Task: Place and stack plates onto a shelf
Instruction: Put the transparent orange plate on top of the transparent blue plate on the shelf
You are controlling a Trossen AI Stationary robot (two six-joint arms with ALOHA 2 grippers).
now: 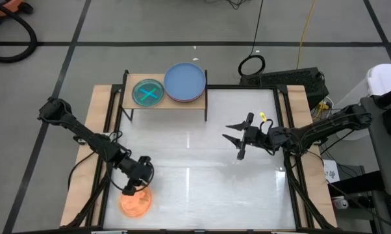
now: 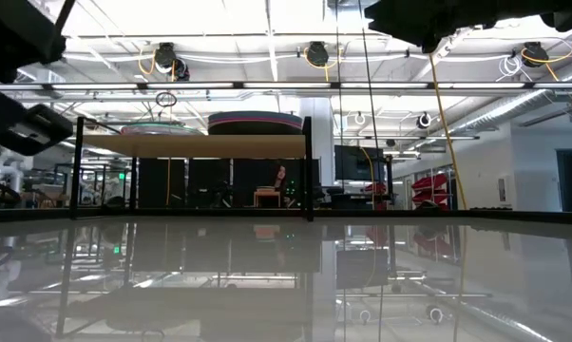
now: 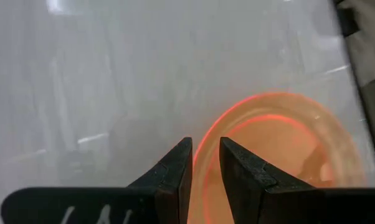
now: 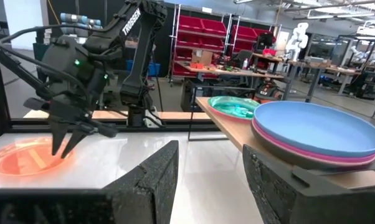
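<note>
Low at the desk's point(image 1: 202, 188) near left corner lies a translucent orange plate point(image 1: 135, 203), its rim beneath the left tool's point(image 1: 130, 189) narrow jaws. Right tool point(image 1: 238, 139) hovers mid-desk, jaws wide, holding nothing.

Four cameras are covering one table.
The high view is looking straight down on the table point(image 1: 202, 162) and both arms. The low view is sitting at tabletop height, facing the shelf point(image 2: 193, 145) and room beyond. The left wrist view is looking close down on the orange plate point(image 3: 281, 149); the right wrist view is facing across, sharing that plate and the shelf.
</note>
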